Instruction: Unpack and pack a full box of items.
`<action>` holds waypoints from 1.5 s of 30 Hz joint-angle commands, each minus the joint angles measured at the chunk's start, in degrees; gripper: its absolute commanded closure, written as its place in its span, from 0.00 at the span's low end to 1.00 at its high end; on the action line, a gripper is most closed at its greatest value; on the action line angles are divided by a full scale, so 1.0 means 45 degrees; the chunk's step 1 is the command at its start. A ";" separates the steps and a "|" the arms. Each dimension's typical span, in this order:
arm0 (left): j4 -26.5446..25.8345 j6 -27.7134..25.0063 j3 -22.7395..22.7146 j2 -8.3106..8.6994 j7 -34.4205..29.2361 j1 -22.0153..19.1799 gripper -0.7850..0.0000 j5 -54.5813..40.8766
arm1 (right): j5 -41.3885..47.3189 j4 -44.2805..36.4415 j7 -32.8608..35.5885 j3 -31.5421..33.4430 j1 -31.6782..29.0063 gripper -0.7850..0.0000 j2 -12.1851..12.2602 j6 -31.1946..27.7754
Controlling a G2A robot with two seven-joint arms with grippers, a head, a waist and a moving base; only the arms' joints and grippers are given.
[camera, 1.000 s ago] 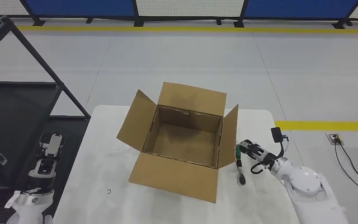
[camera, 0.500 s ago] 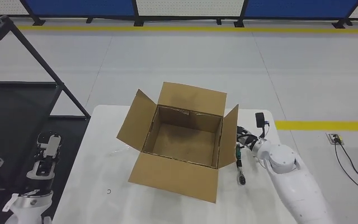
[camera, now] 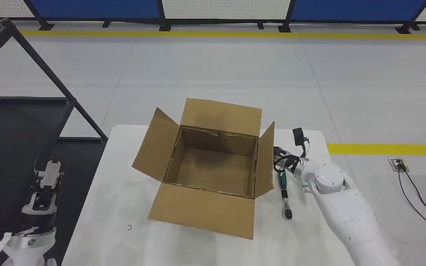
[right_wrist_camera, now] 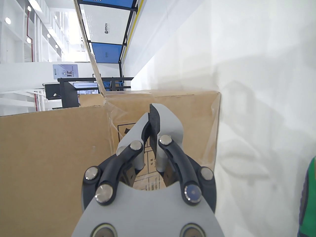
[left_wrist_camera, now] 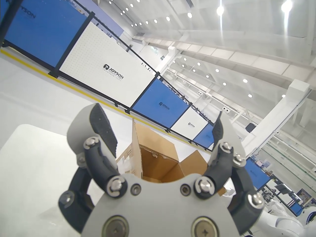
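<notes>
An open, empty cardboard box (camera: 200, 211) stands on the white table (camera: 106, 219), all its flaps spread outward. My right gripper (camera: 277, 162) is shut, its tips against the box's right side just under the right flap; in the right wrist view the gripper (right_wrist_camera: 154, 109) presses on the brown wall (right_wrist_camera: 49, 161). A ratchet tool with a green handle (camera: 284, 193) lies on the table just right of the box, and its green handle (right_wrist_camera: 308, 198) shows at the right wrist view's edge. My left gripper (camera: 46, 170) is open and empty beyond the table's left edge, its fingers (left_wrist_camera: 102, 124) spread, facing the box (left_wrist_camera: 158, 156).
A small ring (camera: 129, 227) lies on the table near the front left. A black metal frame (camera: 40, 100) stands left of the table. Blue and white partition panels (camera: 200, 8) line the far side of the floor.
My right gripper has moved in against the box's right side, and the box has slid a little to the left. My left gripper has drifted farther left, away from the table.
</notes>
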 commanded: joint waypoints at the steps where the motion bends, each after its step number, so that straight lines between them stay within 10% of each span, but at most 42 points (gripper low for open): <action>1: 0.0033 0.0256 -0.0202 -0.0032 0.0704 -0.0149 0.00 -0.0393 | -0.0382 -0.0244 0.0170 0.0293 -0.0185 1.00 0.0182 -0.0587; 9: 0.0482 0.1677 -0.0995 -0.0073 0.2290 -0.1037 0.00 -0.1425 | -0.3267 -0.5256 0.0317 0.2973 -0.3522 1.00 0.1453 -0.0679; 14: 0.0658 0.1646 -0.1184 -0.0043 0.2166 -0.1281 0.00 -0.1492 | -0.5429 -0.9039 0.1085 0.4652 -0.6074 0.79 0.2016 0.1082; 23: 0.0603 0.1338 -0.0356 -0.0041 0.1323 -0.1361 0.00 -0.1394 | -0.8185 -1.1119 0.2542 0.4711 -0.7566 0.70 0.2330 0.3010; 26: 0.0538 0.1279 -0.0170 -0.0041 0.1173 -0.1395 0.00 -0.1321 | -0.8808 -1.1127 0.2385 0.4231 -0.7413 0.48 0.2293 0.3993; 27: 0.0517 0.1270 -0.0129 -0.0040 0.1142 -0.1399 0.00 -0.1282 | -0.8909 -1.1110 0.2351 0.4107 -0.7351 0.01 0.2281 0.4223; 28: 0.0502 0.1259 -0.0094 -0.0040 0.1117 -0.1400 0.00 -0.1241 | -0.8909 -1.1110 0.2351 0.4107 -0.7351 0.00 0.2281 0.4223; 41: 0.0236 0.1189 0.0136 -0.0075 0.1155 -0.1138 0.00 -0.1150 | -0.9730 -1.1195 0.2310 0.3517 -0.7209 0.00 0.2280 0.3942; 45: 0.0244 0.1148 0.0029 -0.0084 0.1199 -0.1001 0.00 -0.1233 | -1.1205 -1.1388 0.2605 0.2595 -0.6729 0.52 0.2257 0.4133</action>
